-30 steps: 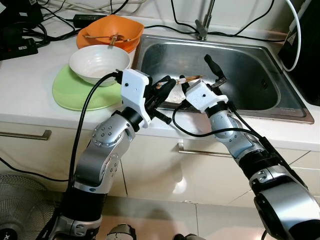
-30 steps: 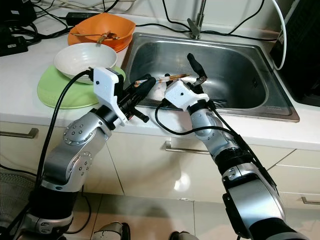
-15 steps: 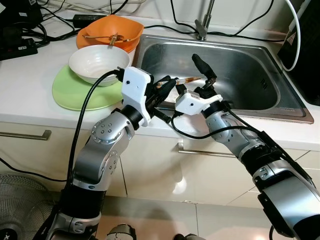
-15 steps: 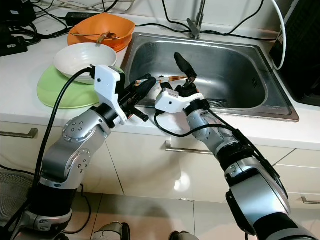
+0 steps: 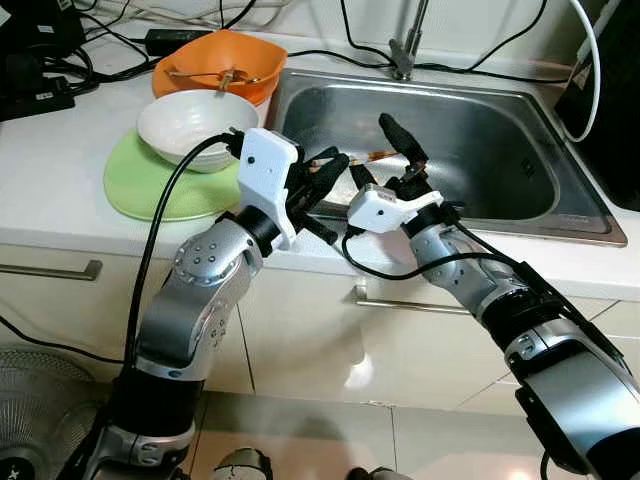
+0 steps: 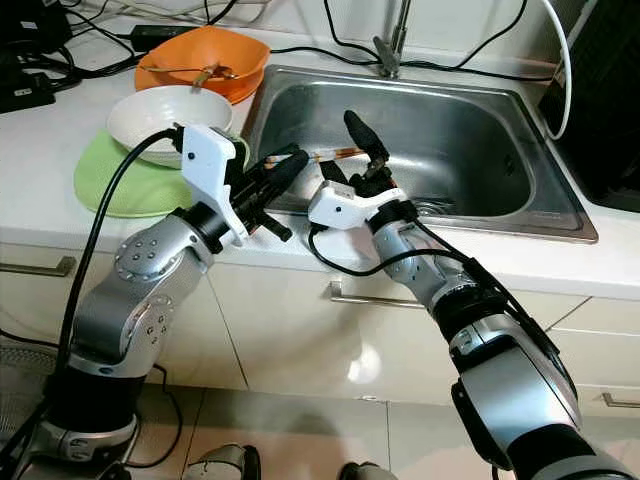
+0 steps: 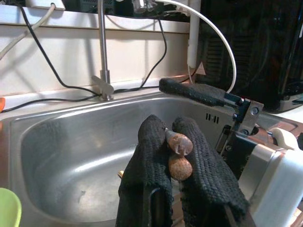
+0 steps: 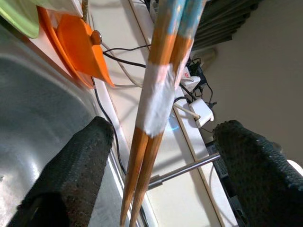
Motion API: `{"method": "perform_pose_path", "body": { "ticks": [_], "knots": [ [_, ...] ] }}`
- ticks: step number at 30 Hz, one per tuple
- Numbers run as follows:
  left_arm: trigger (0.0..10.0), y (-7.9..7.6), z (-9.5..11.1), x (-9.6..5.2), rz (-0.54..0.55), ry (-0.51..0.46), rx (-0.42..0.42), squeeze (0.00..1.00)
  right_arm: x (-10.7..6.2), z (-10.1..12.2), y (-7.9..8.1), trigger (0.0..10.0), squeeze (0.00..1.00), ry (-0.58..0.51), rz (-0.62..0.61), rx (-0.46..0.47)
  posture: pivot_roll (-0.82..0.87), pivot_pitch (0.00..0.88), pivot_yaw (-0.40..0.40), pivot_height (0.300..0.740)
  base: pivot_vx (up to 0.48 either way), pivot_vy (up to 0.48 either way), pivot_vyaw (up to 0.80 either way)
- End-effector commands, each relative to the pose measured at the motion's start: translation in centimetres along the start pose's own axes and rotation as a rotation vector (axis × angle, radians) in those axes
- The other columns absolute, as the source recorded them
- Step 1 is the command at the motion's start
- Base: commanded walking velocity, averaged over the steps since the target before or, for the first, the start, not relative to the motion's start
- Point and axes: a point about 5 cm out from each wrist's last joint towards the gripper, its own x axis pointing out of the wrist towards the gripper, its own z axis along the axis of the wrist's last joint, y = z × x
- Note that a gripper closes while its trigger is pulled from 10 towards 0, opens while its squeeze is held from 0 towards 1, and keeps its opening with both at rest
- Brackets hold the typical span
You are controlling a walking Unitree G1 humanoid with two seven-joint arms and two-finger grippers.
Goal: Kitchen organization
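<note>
A pair of orange-brown chopsticks is held level over the front left of the steel sink. My left gripper is shut on their thick ends, which show between its fingertips in the left wrist view. My right gripper is open at the chopsticks' other end. One finger stands above them and one below. In the right wrist view the chopsticks run between its two spread fingers without touching either.
On the counter left of the sink a white bowl sits on a green plate, with an orange bowl holding a spoon behind. The faucet and cables lie at the back. A black appliance stands right.
My right gripper has swung left and its open fingers now straddle the chopsticks' free end. My left gripper keeps its hold and has barely shifted.
</note>
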Motion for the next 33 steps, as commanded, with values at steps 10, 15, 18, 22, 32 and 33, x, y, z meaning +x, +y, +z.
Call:
{"method": "perform_pose_path", "body": {
  "ticks": [10,15,18,22,32,33],
  "knots": [
    [10.0,-0.84,0.52,0.28,-0.055,0.002,-0.005,0.00,0.51,0.19,-0.28,0.0,0.00,-0.010,0.003,-0.014,0.16,0.092,-0.032,0.740,0.000,0.000,0.00],
    [10.0,-0.95,0.42,0.25,-0.066,0.012,-0.006,0.00,0.56,0.25,-0.28,0.0,0.00,-0.012,0.000,-0.011,0.16,0.094,-0.031,0.740,0.000,0.000,0.00],
    [10.0,-0.93,0.42,0.23,-0.068,0.017,-0.002,0.00,0.57,0.28,-0.28,0.0,0.00,-0.013,-0.001,-0.010,0.16,0.094,-0.029,0.740,0.000,0.000,0.00],
    [10.0,-0.85,0.49,0.25,-0.063,0.018,0.000,0.00,0.60,0.29,-0.29,0.0,0.00,-0.013,-0.002,-0.009,0.16,0.093,-0.029,0.740,0.000,0.000,0.00],
    [10.0,-0.56,0.59,0.36,-0.036,0.008,0.015,0.00,0.66,0.37,-0.39,0.0,0.00,-0.018,-0.005,-0.005,0.16,0.092,-0.028,0.740,0.000,0.000,0.00],
    [10.0,-0.56,0.59,0.36,-0.036,0.008,0.015,0.00,0.66,0.37,-0.39,0.0,0.00,-0.018,-0.005,-0.005,0.16,0.092,-0.028,0.740,0.000,0.000,0.00]
  ]
}}
